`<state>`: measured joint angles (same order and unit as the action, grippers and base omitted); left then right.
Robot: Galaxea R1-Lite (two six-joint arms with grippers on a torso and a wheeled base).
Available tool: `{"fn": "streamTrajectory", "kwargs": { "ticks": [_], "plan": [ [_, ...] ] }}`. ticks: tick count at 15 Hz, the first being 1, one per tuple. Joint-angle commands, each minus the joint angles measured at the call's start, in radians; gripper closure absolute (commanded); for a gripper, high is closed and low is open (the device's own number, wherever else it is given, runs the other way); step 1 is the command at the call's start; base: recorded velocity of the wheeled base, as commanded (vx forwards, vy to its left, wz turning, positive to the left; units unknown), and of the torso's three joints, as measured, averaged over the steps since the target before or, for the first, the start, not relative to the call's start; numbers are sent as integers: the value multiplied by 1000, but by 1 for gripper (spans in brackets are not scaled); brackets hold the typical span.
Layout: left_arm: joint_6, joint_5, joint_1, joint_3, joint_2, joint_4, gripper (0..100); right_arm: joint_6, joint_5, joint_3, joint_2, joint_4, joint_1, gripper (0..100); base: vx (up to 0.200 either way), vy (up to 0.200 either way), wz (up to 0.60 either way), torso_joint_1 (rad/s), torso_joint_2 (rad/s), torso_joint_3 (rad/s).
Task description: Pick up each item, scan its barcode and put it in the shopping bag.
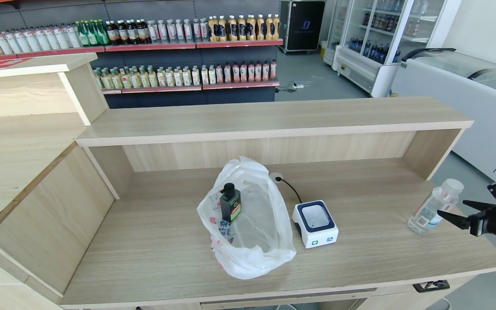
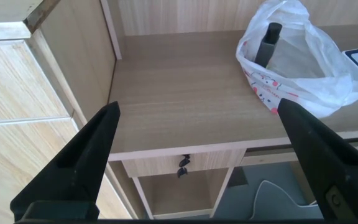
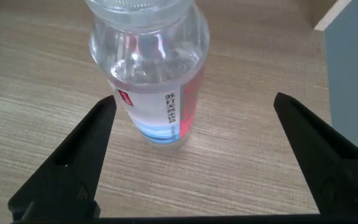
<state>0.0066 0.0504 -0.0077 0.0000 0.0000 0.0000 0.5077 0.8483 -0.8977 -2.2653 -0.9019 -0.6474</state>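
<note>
A clear water bottle (image 1: 434,207) with a white cap stands at the right end of the wooden counter (image 1: 360,254). My right gripper (image 1: 465,213) is open just to its right, fingers pointing at it; in the right wrist view the bottle (image 3: 154,81) stands ahead of the spread fingers (image 3: 73,162). A white shopping bag (image 1: 248,224) lies open mid-counter with a dark bottle (image 1: 230,202) inside. The white scanner (image 1: 314,223) sits right of the bag. My left gripper (image 2: 197,155) is open, off the counter's left front, with the bag (image 2: 303,62) far ahead of it.
A raised wooden ledge (image 1: 269,120) runs behind the counter, with side walls at left and right. A cable (image 1: 291,189) runs from the scanner to a hole in the counter. A drawer with a key (image 2: 184,165) sits under the counter's front edge.
</note>
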Motion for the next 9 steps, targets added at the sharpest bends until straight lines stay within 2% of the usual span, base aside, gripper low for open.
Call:
{"fn": "streamTrajectory", "kwargs": {
  "ticks": [1,9],
  "plan": [
    [0,0,0,0,0,0,0,0,0,-9,-42,-12,40,0,0,0,0,0,0,0],
    [0,0,0,0,2,0,0,-1,0,-24,-112,-112,95,0,0,0,0,0,0,0]
  ]
}}
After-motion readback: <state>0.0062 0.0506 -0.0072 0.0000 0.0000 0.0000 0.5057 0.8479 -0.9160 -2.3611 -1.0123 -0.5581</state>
